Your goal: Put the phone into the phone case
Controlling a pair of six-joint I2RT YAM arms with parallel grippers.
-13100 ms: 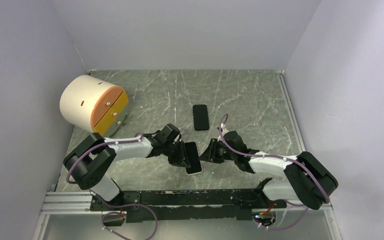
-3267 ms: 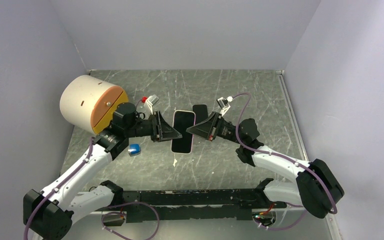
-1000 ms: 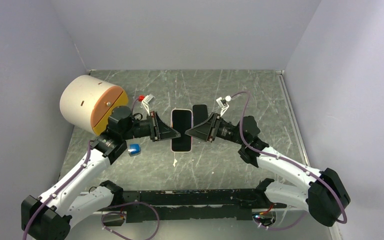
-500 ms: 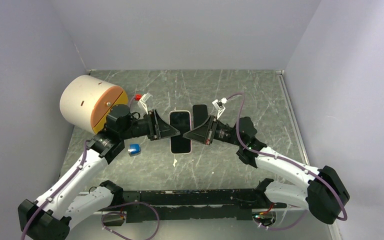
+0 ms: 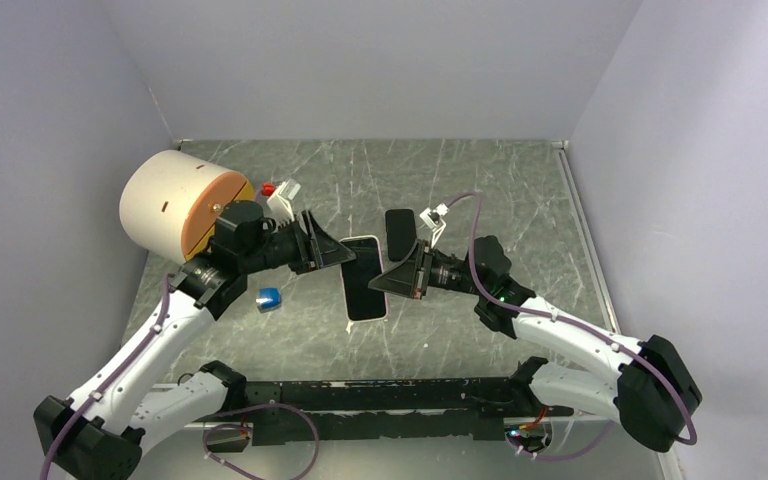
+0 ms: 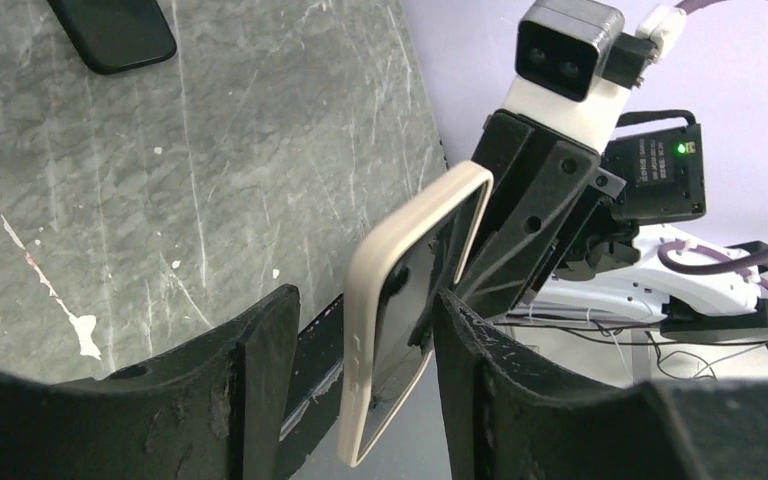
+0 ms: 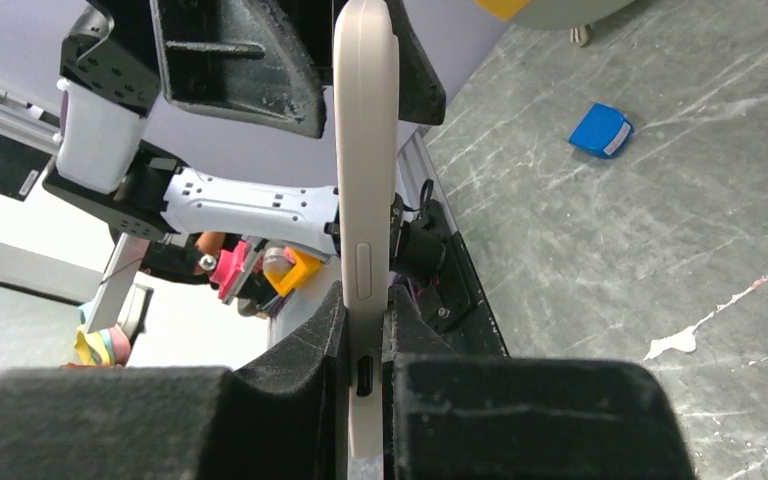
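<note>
Your right pincer (image 7: 365, 320) pinches the phone case (image 7: 365, 150) by the edge, so your half-open left pincer (image 6: 360, 310) just straddles it.

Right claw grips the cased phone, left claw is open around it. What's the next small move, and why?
Probably close the left claw on the phone case. Its fingers stand open on both sides, the right claw is shut on the case's edge, and the phone looks seated inside, so a second grip seems next.

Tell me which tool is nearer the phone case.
Right. The right tool is clamped on the phone case edge; the left tool stands open at its opposite edge.
</note>
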